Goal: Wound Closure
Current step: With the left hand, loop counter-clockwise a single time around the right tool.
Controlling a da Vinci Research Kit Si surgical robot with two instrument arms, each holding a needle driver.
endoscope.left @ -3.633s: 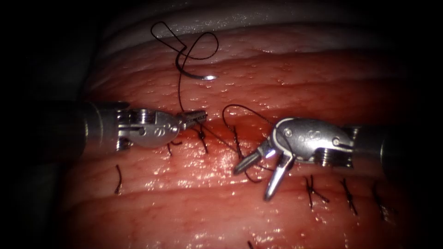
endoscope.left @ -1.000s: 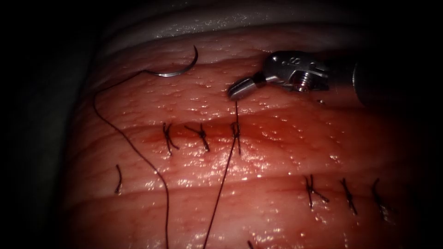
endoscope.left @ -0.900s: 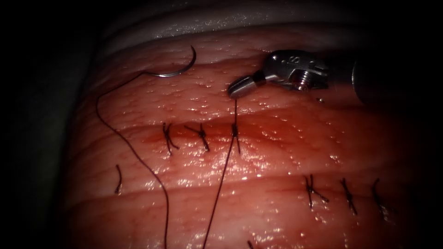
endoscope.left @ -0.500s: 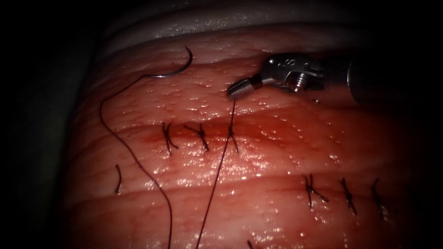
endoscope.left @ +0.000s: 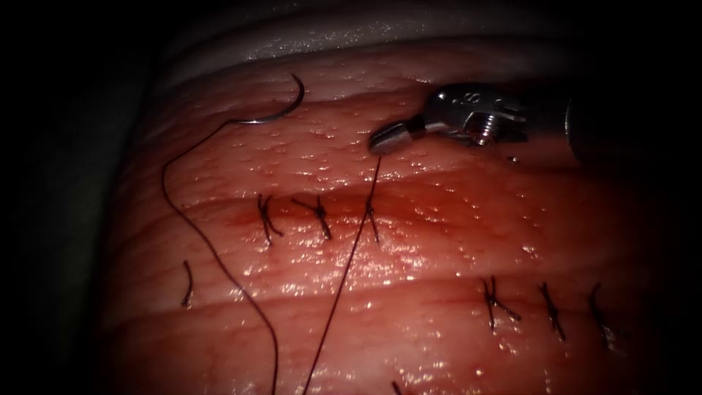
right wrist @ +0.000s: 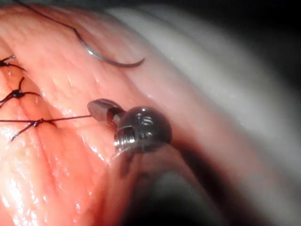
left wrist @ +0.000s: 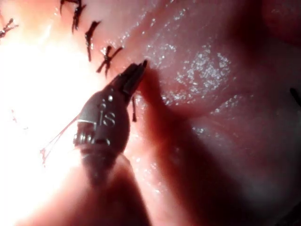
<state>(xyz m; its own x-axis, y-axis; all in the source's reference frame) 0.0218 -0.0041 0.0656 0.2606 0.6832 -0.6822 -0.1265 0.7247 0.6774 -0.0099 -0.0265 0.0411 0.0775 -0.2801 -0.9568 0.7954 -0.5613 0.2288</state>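
Note:
My right tool (endoscope.left: 382,139) hovers above the cut (endoscope.left: 439,208), jaws shut on the short thread end rising from the newest knot (endoscope.left: 371,212); the right wrist view shows the same grip (right wrist: 96,109) and knot (right wrist: 36,122). From that knot the long thread (endoscope.left: 344,285) runs straight and taut off the lower edge. My left tool (left wrist: 136,74) has its jaws shut, with thin thread (left wrist: 61,136) passing its wrist. The curved needle (endoscope.left: 281,110) (right wrist: 106,59) lies free on the tissue (endoscope.left: 475,241) up and to the left, held by no tool, its thread trailing down the left.
Two finished stitches (endoscope.left: 267,219) (endoscope.left: 319,216) sit left of the newest knot on the cut. Another row of stitches (endoscope.left: 491,301) lies lower right, and one short stitch (endoscope.left: 187,285) lower left. Red fluid wets the cut line. The pale tissue edge (endoscope.left: 365,36) rims the back.
Since 3.6 s ago both tools left the cut, the loops are drawn down to a knot and the needle lies further left. In the last second my right tool edged right, tilting the short end.

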